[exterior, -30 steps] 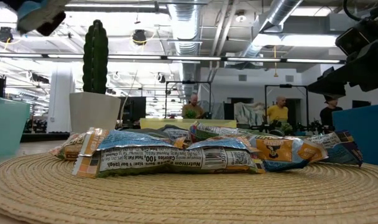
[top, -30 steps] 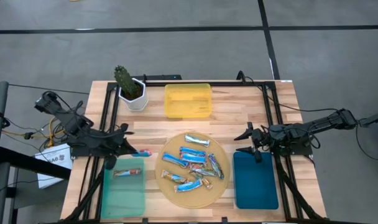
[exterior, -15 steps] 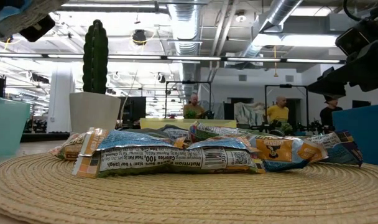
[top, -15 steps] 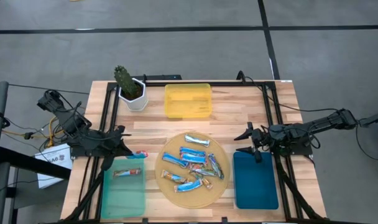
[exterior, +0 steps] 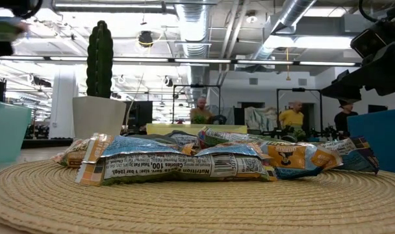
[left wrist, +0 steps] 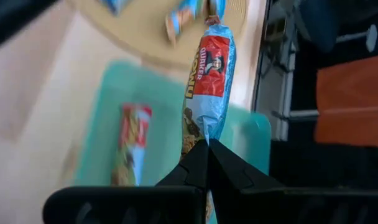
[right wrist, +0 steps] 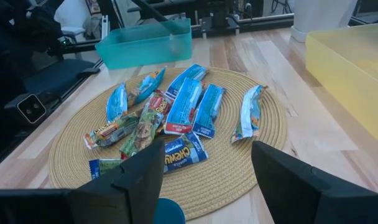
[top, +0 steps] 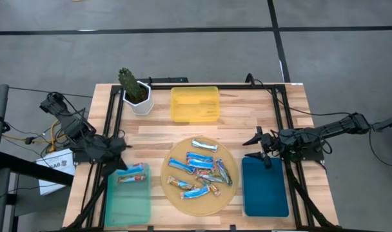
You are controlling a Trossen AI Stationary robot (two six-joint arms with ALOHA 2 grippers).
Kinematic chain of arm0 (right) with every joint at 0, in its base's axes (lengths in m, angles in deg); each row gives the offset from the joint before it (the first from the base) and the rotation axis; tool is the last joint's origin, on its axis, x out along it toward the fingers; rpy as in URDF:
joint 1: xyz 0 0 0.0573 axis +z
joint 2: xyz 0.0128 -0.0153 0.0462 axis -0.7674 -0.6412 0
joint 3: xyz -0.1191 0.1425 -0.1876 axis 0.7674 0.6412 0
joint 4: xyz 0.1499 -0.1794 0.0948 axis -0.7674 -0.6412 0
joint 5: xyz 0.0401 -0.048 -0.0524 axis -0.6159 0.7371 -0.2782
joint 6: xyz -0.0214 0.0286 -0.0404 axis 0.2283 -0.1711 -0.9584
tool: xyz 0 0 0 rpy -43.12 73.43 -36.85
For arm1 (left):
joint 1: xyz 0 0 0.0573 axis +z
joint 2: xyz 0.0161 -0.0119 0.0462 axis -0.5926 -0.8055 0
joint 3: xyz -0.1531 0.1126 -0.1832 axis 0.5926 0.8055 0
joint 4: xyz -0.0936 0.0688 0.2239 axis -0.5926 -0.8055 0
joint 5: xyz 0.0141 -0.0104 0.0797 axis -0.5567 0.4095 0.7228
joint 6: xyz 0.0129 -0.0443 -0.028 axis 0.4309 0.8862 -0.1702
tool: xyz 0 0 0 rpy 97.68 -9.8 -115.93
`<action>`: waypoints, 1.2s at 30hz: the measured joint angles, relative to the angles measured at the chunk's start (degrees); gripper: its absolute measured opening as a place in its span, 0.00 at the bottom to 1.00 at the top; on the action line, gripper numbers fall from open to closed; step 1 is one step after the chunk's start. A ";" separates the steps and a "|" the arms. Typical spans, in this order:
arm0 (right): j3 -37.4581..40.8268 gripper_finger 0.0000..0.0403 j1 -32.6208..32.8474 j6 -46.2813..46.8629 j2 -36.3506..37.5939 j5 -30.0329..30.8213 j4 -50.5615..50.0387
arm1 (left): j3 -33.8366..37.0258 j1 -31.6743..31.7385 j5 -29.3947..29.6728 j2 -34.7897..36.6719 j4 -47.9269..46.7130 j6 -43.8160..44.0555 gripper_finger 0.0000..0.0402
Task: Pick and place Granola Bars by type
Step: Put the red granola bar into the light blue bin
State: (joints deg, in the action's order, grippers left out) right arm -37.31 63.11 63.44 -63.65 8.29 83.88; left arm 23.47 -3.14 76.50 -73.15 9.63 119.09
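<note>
Shiny wrapped granola bars [top: 199, 171] heaped on round woven mat, two over teal tray.

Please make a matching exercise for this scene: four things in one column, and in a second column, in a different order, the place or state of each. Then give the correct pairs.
Things:
1. left gripper
2. right gripper
3. cactus pot
4. round woven mat

Places or states:
A. carries the pile of granola bars
B. open, empty, near the dark blue tray
C. stands beside the yellow tray
D. shut on a blue and red bar above the light green tray

Pairs: 1-D, 2-B, 3-C, 4-A
</note>
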 joint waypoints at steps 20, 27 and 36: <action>0.00 0.58 0.00 -0.01 0.01 0.00 0.00 | -0.02 0.02 -4.48 -2.29 -2.11 3.83 0.00; 0.00 0.58 -0.01 0.00 0.00 0.00 0.00 | -0.04 -1.50 -4.42 -7.05 -2.11 3.33 0.00; 0.00 0.58 0.00 -0.01 0.01 0.00 0.00 | -0.04 -6.09 -2.39 -15.45 -0.60 8.35 0.00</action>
State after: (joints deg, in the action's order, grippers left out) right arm -37.31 63.11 63.43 -63.65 8.29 83.88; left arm 23.42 -9.23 74.11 -88.60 9.04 127.44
